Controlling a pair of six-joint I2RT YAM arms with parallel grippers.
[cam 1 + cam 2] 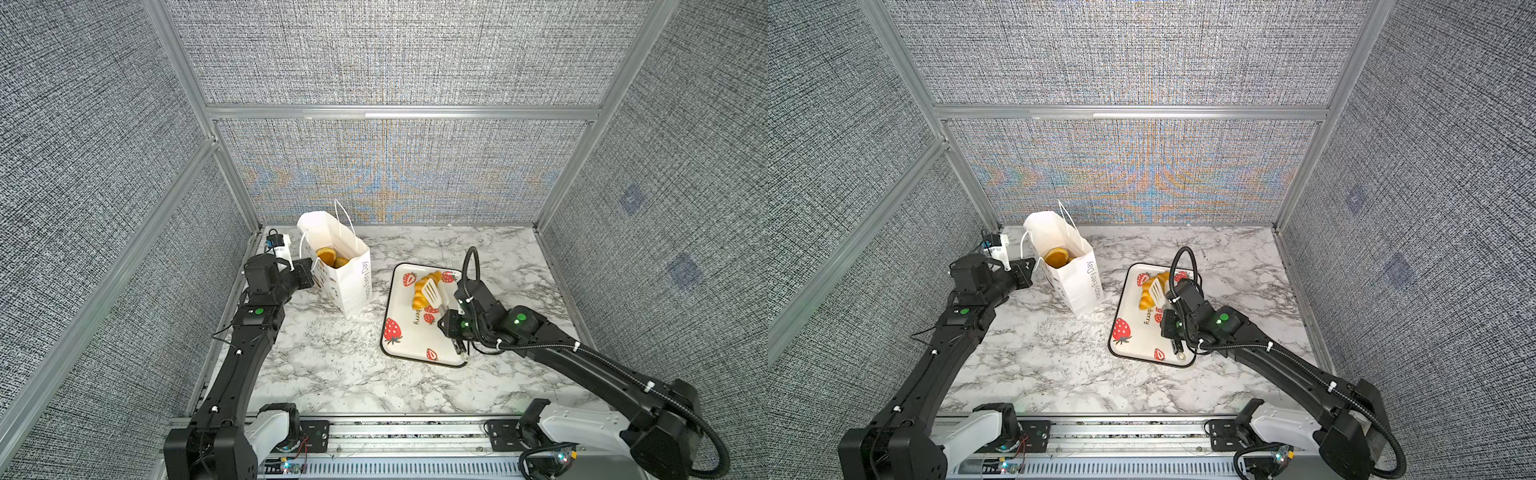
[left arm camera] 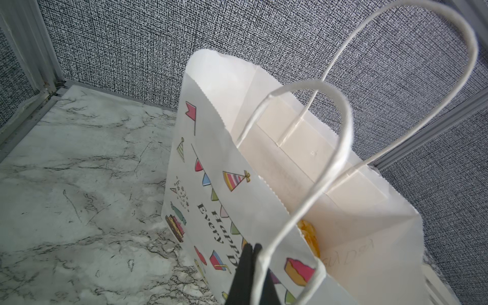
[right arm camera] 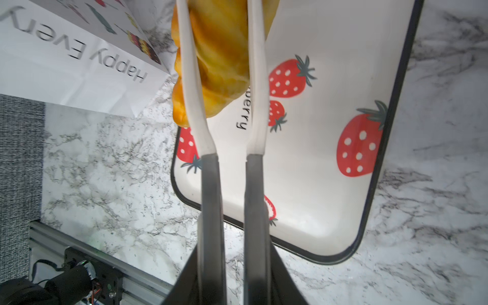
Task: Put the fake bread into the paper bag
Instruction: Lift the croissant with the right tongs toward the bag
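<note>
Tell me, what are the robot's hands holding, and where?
Right hand: white tongs by their grey handles, clamping the braided loaf. Left hand: paper bag near its cord handle, cord or rim unclear.

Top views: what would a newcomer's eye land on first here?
The golden braided loaf, clamped in the white tongs that the right gripper squeezes, at the far end of the strawberry tray right of centre. Then the tall paper bag at back left, orange bread already inside, its rim pinched by the shut left gripper.
</note>
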